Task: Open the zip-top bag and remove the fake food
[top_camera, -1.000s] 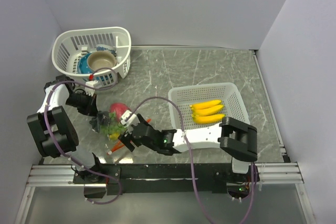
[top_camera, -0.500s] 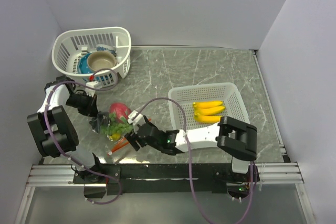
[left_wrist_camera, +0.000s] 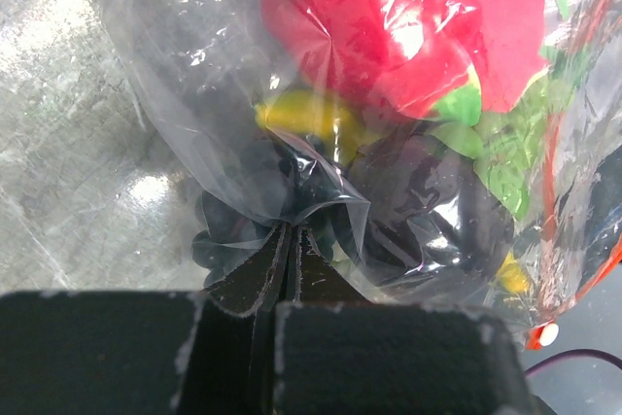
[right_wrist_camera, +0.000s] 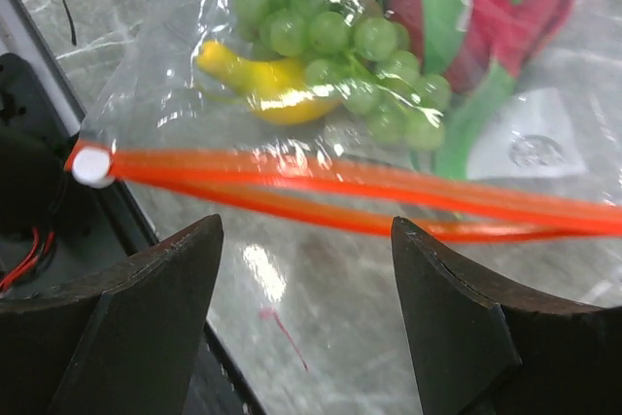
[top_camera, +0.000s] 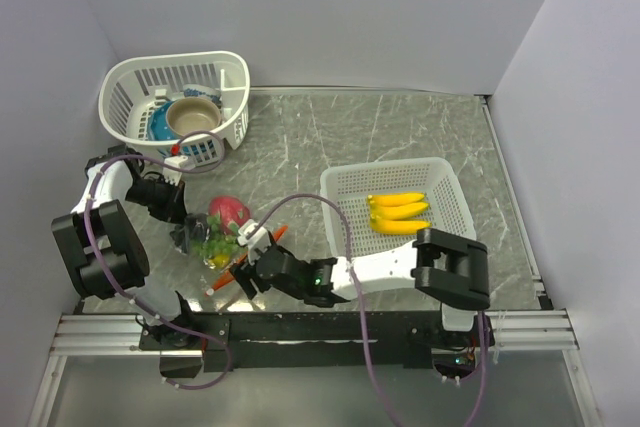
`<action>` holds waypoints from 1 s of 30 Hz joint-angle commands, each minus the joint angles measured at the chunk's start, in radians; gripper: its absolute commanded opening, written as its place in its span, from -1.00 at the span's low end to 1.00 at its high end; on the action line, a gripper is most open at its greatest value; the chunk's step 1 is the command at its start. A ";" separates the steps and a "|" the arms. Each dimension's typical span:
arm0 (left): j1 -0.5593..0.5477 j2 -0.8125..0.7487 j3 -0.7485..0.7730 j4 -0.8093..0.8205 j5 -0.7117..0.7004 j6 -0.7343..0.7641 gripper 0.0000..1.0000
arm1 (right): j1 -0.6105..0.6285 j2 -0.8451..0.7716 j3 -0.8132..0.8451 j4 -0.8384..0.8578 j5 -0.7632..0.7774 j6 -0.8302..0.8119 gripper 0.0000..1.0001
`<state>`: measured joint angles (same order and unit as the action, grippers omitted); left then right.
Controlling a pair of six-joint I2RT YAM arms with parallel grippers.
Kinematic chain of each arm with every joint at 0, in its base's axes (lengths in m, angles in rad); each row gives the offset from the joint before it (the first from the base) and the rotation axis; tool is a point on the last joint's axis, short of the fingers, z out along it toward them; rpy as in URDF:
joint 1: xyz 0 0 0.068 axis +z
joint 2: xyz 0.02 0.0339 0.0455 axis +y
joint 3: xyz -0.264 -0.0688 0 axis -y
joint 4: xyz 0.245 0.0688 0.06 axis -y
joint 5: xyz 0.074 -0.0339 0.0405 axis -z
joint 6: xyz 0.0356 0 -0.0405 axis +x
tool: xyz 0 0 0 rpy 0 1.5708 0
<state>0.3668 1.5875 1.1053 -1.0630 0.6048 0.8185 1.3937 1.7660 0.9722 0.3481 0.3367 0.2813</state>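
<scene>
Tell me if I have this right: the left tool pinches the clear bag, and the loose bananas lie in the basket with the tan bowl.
Not quite. The left tool does pinch the clear bag, but the loose bananas lie in the rectangular basket on the right, not with the tan bowl. The top external view shows it.

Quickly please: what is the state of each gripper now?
Left gripper: closed, pinching the zip-top bag.
Right gripper: open, holding nothing, facing the zip strip.
</scene>
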 commanded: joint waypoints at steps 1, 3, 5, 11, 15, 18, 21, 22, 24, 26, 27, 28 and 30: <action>-0.003 -0.026 0.016 -0.029 0.013 0.025 -0.98 | -0.013 0.061 0.068 0.020 -0.008 0.027 0.55; -0.003 -0.027 0.014 -0.029 0.012 0.028 -0.99 | -0.033 0.073 0.068 0.031 -0.008 0.033 0.55; -0.003 -0.026 0.014 -0.032 0.013 0.030 -0.99 | -0.047 0.079 0.066 0.038 0.010 0.036 0.59; -0.003 -0.023 0.014 -0.040 0.024 0.036 -0.98 | -0.097 0.102 0.098 0.055 0.048 -0.020 0.76; -0.003 -0.043 -0.002 -0.028 0.015 0.039 -0.98 | -0.131 0.156 0.161 0.048 0.016 -0.041 0.85; -0.002 -0.047 -0.005 -0.029 0.009 0.048 -0.98 | -0.148 0.194 0.189 0.057 -0.024 -0.028 0.87; -0.003 -0.034 -0.004 -0.026 0.003 0.042 -0.98 | -0.150 0.243 0.221 0.052 -0.068 -0.013 0.87; -0.003 -0.032 -0.004 -0.026 0.000 0.042 -0.98 | -0.148 0.256 0.229 0.049 -0.083 0.001 0.87; -0.003 -0.023 -0.002 -0.028 0.003 0.047 -0.99 | -0.150 0.285 0.237 0.054 -0.093 0.016 0.85; -0.003 -0.021 -0.001 -0.028 0.012 0.047 -0.98 | -0.150 0.306 0.232 0.072 -0.116 0.032 0.79; -0.003 -0.017 -0.001 -0.031 0.015 0.047 -0.98 | -0.150 0.312 0.235 0.072 -0.122 0.035 0.75; -0.002 -0.015 0.001 -0.031 0.016 0.048 -0.98 | -0.150 0.319 0.238 0.072 -0.125 0.039 0.62; -0.003 -0.014 0.004 -0.035 0.018 0.048 -0.98 | -0.151 0.325 0.237 0.066 -0.139 0.041 0.37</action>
<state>0.3668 1.5791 1.1049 -1.0775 0.6037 0.8448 1.2465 2.0743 1.1702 0.3798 0.2520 0.2874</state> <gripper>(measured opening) 0.016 0.783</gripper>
